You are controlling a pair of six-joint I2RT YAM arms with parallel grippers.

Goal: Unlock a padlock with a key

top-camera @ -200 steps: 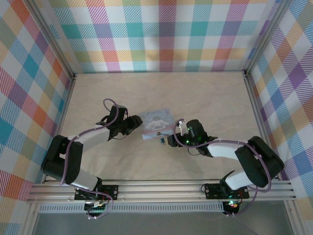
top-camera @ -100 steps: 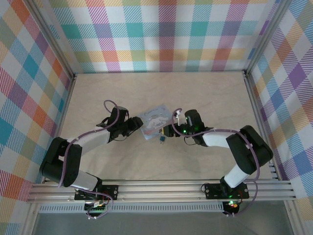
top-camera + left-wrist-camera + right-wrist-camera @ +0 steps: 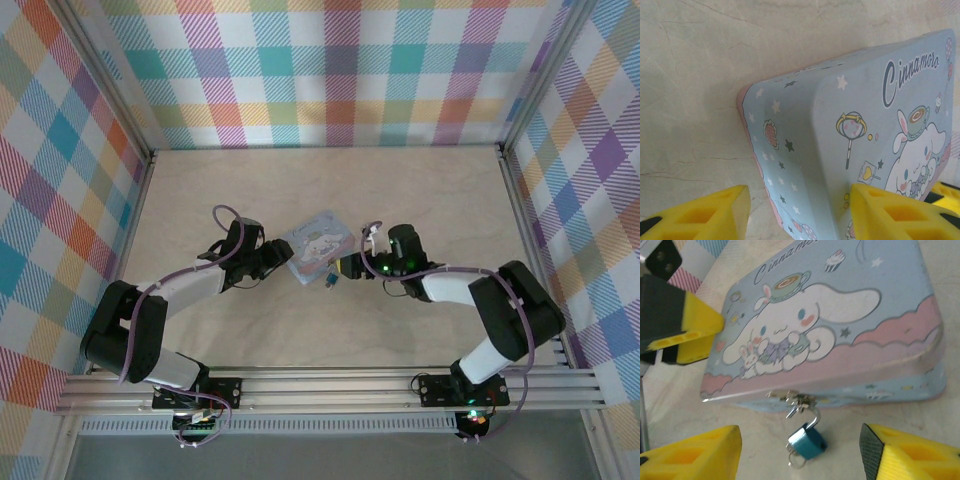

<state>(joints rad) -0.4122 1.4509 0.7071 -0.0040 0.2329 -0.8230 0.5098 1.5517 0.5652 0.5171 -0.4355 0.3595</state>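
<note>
Top view – layout: a pale blue, cartoon-printed rectangular tin (image 3: 318, 243) lies on the beige marbled table (image 3: 420, 190) between the two arms. A small blue-bodied padlock with a thin silvery shackle (image 3: 328, 279) hangs off the tin's near edge.
Top view – nearer arm: the right gripper (image 3: 346, 268) sits just right of the padlock. The left gripper (image 3: 283, 256) is at the tin's left corner, farther from the lock.
Left wrist – left gripper: its yellow fingers (image 3: 700, 215) stand apart on either side of the tin's corner. I cannot tell whether they pinch it.
Right wrist – right gripper: its yellow fingers (image 3: 690, 452) are spread wide, with nothing between them.
Right wrist – padlock: it lies straight ahead, centred between the fingers, with its shackle through the tin's silvery clasp (image 3: 799, 401). Its long axis runs from the clasp toward the gripper, leaning slightly right.
Right wrist – key: a tiny silvery ring (image 3: 794, 460) shows at the body's near end, but no key is clearly made out.
Change from a second ago: the right wrist has swung farther up the table and its elbow has drawn in. The tin and padlock have shifted slightly away from the bases.
</note>
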